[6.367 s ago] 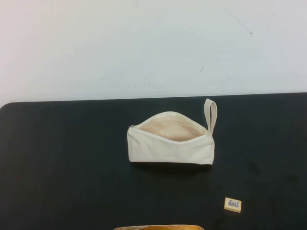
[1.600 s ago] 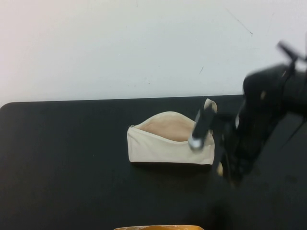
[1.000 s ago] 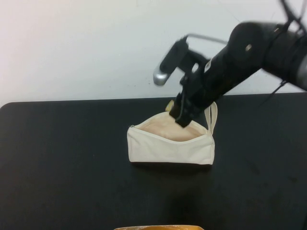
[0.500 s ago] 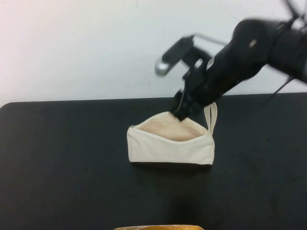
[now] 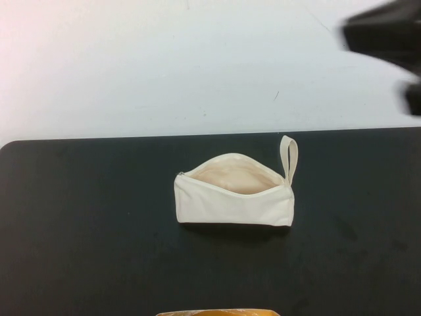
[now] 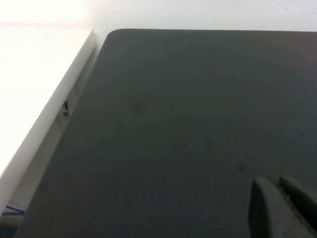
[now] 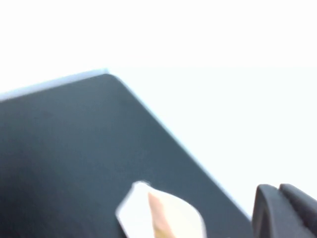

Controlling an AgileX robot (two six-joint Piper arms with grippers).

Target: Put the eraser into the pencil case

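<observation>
The pencil case (image 5: 233, 196) gapes mid-counter (image 5: 85, 224), no eraser visible (presumably inside, job likely done); right end effector (image 7: 285, 210) clenched above the far right corner, left end effector (image 6: 282, 208) clenched, parked.

The pencil case (image 5: 233, 196) lies unzipped (mouth gaping) mid-table (image 5: 85, 217); the right arm (image 5: 388, 29) blurs top right

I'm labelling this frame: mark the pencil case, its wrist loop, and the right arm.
pencil case (image 5: 230, 207), high view, front canvas panel.
wrist loop (image 5: 289, 155), high view, upper part of the strap.
right arm (image 5: 385, 33), high view, blurred dark body at the upper right.
</observation>
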